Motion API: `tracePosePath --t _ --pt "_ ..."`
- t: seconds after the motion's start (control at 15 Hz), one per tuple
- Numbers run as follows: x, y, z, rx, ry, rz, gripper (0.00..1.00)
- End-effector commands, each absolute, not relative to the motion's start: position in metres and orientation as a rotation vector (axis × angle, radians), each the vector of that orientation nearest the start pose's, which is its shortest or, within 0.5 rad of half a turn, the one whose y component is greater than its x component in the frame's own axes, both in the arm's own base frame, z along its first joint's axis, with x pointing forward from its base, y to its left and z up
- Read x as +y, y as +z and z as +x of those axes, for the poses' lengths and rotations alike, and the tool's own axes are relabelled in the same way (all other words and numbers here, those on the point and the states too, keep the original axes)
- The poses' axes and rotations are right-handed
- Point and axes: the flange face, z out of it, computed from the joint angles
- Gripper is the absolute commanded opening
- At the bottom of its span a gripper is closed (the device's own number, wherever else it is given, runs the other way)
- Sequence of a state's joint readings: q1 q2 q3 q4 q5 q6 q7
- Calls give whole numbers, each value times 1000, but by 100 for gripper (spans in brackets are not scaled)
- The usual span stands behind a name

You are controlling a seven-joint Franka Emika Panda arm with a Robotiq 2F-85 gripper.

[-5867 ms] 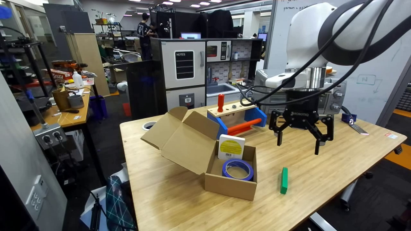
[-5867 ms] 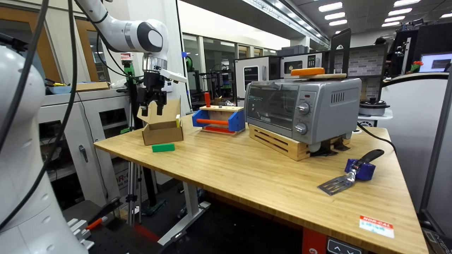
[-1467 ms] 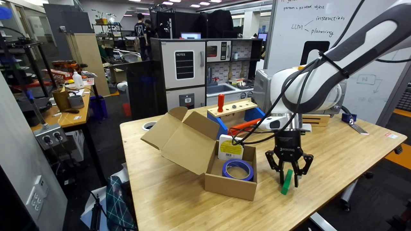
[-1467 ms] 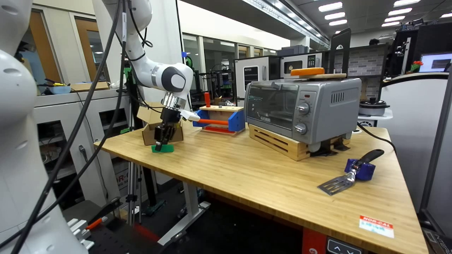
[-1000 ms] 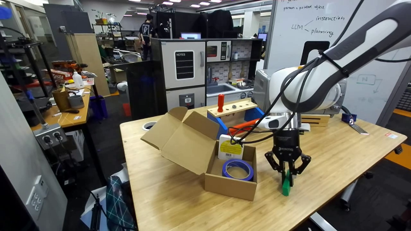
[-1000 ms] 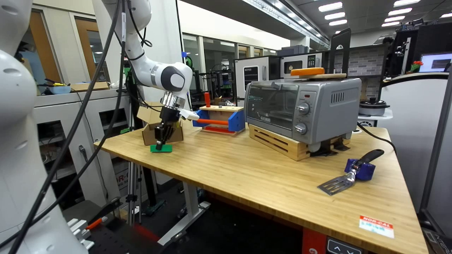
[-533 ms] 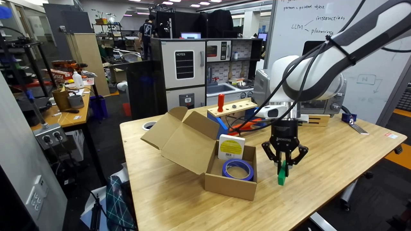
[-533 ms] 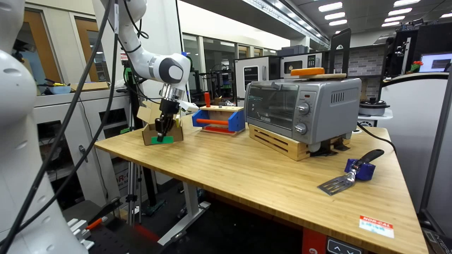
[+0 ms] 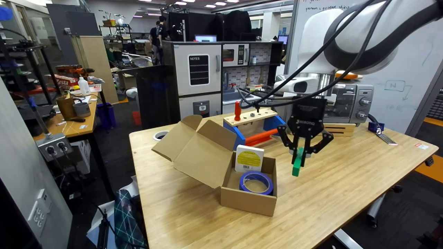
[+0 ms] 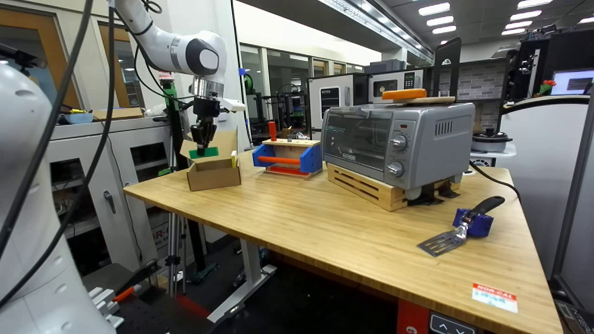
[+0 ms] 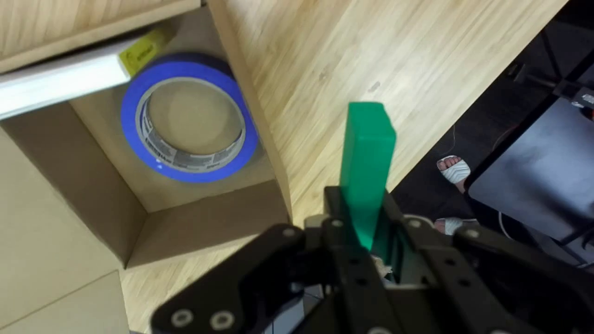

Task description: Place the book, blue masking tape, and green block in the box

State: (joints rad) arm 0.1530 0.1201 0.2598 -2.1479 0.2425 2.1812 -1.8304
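The green block (image 9: 297, 167) is grasped by the end effector (image 9: 298, 164), its sides pinched between the two fingers and one end left projecting past the fingertips. It is held clear of the tabletop (image 9: 332, 193), slightly tilted, and in the wrist view it is seen outside the box (image 9: 247, 203), beside one of its walls. The box is set on the tabletop with its lid (image 9: 204, 155) folded back to one side. Inside it, the book (image 9: 249, 159) is stood on edge along a wall, its yellow-and-white cover exposed in an exterior view. The blue masking tape (image 11: 190, 176) is also placed inside, just beside the book; whether the two touch cannot be told. In both exterior views, a toy toolbox (image 10: 280, 160) is seen near the box, its blue sides joined by an orange bar. Farther along the tabletop, a toaster oven (image 10: 434, 148) is set on a wooden stand (image 10: 392, 197), and a metal spatula (image 10: 460, 234) is propped on a blue block (image 10: 481, 226).
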Motion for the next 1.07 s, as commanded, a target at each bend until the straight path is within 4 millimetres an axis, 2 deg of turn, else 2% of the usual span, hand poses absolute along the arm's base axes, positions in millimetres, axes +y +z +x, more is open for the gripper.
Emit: tracePosePath --t 0.0,0.13,0.4,0.8,1.0 --pt "249 353 501 2929 160 1590 4" --pt "261 356 506 2939 161 1553 4" --pt "271 354 521 2933 152 1527 4" --pt "282 329 554 2860 70 1588 4" --pt "295 324 571 2866 64 1576 4"
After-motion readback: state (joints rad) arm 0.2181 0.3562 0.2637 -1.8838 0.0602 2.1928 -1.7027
